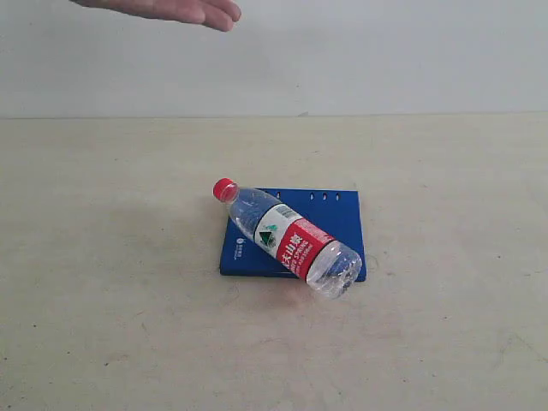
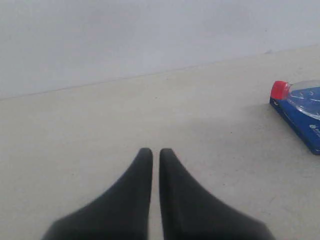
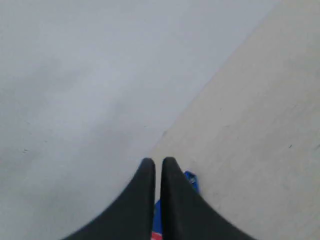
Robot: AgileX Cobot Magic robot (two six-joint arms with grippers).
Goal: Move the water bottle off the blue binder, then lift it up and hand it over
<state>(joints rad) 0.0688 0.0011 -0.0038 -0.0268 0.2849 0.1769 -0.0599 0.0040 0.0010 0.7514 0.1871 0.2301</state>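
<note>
Clear plastic red-capped water bottle lying on flat blue binder: likely light, slippery, so I am targeting its label. My left gripper and right gripper are sitting nearly closed, empty.

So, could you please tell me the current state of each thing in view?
Water bottle: capped, lying on its side diagonally across the binder.
Binder: closed, flat on the table, under the bottle.
Left gripper: shut, empty, off to the side of the binder.
Right gripper: shut, empty.
Person's hand: open, empty, held in the air beyond the table.
</note>
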